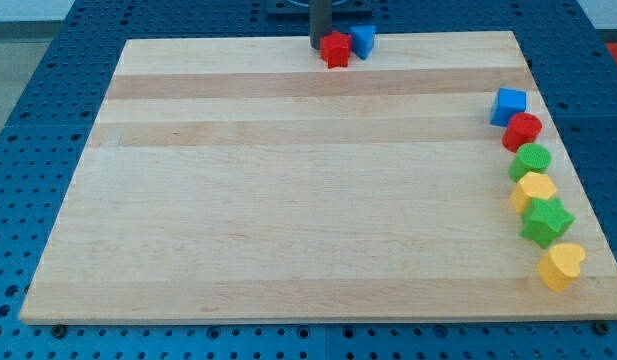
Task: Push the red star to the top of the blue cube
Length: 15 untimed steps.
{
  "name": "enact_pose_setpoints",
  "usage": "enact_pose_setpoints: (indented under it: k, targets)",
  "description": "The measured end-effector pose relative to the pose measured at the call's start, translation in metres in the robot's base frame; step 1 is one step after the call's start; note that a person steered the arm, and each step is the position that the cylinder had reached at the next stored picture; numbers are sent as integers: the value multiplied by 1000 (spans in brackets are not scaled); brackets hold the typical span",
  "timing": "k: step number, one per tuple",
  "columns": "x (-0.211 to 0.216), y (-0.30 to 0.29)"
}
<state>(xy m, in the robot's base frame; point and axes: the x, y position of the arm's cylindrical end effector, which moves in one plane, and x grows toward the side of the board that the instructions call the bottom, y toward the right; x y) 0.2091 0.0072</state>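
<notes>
Touching the red star (335, 49) from about ten o'clock, my tip (319, 45) stood at the far edge of the wooden board (288, 200); it is a plain rod with nothing to spread or press together, so it held nothing and only leaned on the block. The red star was at the view's top centre, touching a blue block (363, 40) at its two o'clock, whose shape I could not tell surely. The blue cube (508, 105) lay well apart, at about four o'clock from the star, near the right edge. So I judged most of the push was left: the star had to travel right and stop above the cube. Below the cube a curved row continued: a red cylinder (522, 131), a green block (531, 160), a yellow block (535, 189), a green star (545, 221) and a yellow heart (561, 265). The neighbouring blue block stood in the way.
</notes>
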Motion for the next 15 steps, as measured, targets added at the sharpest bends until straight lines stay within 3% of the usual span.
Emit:
enact_pose_setpoints:
  k: [6,15]
  targets:
    - [92,30]
    - [69,119]
